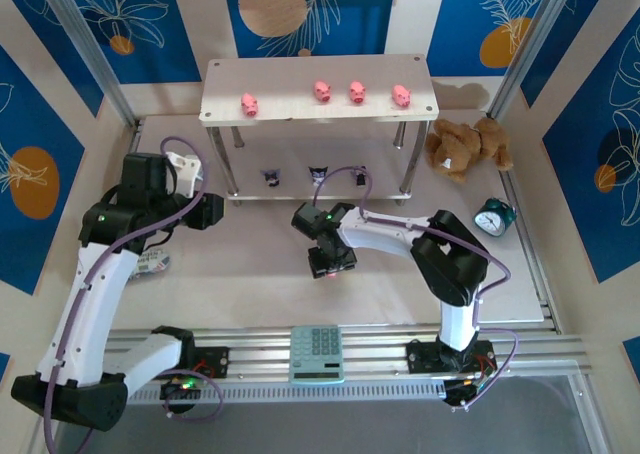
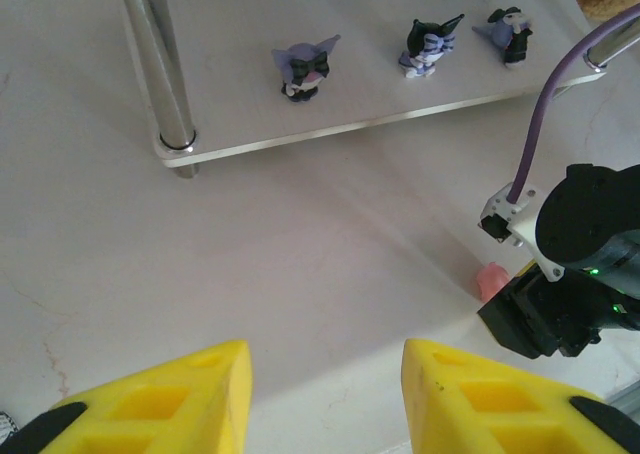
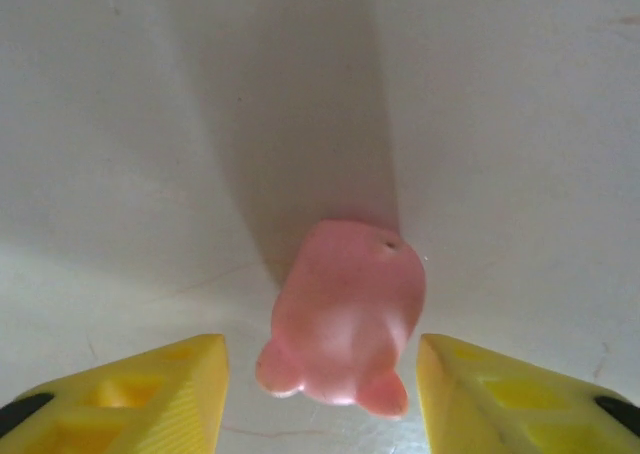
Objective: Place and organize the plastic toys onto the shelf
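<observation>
Right hand [image 3: 322, 374] straddles a pig [image 3: 340, 314] on the table [image 3: 150, 124], fingers apart, not touching. Left hand [image 2: 325, 374] hovers, fingers apart, empty.

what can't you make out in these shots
- Top view: the pink pig on the table is hidden under the right tool.
- Left wrist view: that pig is a pink sliver behind the right arm.
- Top view: the dark figurines on the shelf's lower level are too small for faces.
- Top view: an object beside the left arm, partly covered by it, unidentifiable.

Bright light, soft shadows; pink pig [image 3: 345, 309] slightly out of focus
</observation>
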Action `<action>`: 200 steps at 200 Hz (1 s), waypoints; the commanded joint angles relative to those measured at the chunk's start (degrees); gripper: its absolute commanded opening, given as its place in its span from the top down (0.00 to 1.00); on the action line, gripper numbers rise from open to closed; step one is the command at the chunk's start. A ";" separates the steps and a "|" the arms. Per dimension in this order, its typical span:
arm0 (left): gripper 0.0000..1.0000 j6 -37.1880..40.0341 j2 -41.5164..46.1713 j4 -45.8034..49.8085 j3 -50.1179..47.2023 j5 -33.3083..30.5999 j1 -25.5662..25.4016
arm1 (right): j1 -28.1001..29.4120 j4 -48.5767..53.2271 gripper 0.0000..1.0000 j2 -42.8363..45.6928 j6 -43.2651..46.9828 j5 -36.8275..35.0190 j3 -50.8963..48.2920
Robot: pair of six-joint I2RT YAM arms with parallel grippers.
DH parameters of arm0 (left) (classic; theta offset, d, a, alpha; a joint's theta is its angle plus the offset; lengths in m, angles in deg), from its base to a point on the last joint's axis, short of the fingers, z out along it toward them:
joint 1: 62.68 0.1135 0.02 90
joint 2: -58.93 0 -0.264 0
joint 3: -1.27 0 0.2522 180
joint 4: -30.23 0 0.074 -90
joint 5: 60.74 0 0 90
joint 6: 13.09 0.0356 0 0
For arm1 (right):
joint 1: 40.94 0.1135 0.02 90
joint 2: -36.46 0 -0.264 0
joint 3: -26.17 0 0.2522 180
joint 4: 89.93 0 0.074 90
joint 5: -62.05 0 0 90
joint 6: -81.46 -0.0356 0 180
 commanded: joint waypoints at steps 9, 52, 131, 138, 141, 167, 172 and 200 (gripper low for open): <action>0.57 1.56 0.29 0.16 -1.37 3.02 2.10 | -0.17 0.36 0.53 -1.62 -0.47 -0.68 1.95; 0.57 1.90 0.07 -0.54 -2.38 4.29 3.57 | -0.39 0.13 0.85 -0.97 -0.23 -3.16 1.72; 0.57 1.91 -1.61 -2.16 -0.39 6.05 4.63 | 0.14 12.37 0.88 14.52 7.83 -11.93 18.62; 0.57 1.74 -1.95 -2.56 0.05 6.34 4.68 | 0.05 12.75 0.88 15.19 9.67 -12.72 21.83; 0.57 1.61 -2.09 -2.79 0.27 6.57 4.78 | 0.02 12.82 0.88 15.36 10.49 -13.24 23.76; 0.58 0.34 -3.15 -4.94 1.81 8.91 4.74 | -0.65 12.23 0.86 13.92 18.29 -15.31 38.48; 0.58 0.03 -3.36 -5.31 2.02 9.23 4.73 | -0.86 12.05 0.86 13.08 19.57 -15.40 41.25; 0.58 -0.51 -4.45 -6.35 3.83 10.08 4.71 | -1.75 9.73 0.85 7.43 25.42 -15.89 54.54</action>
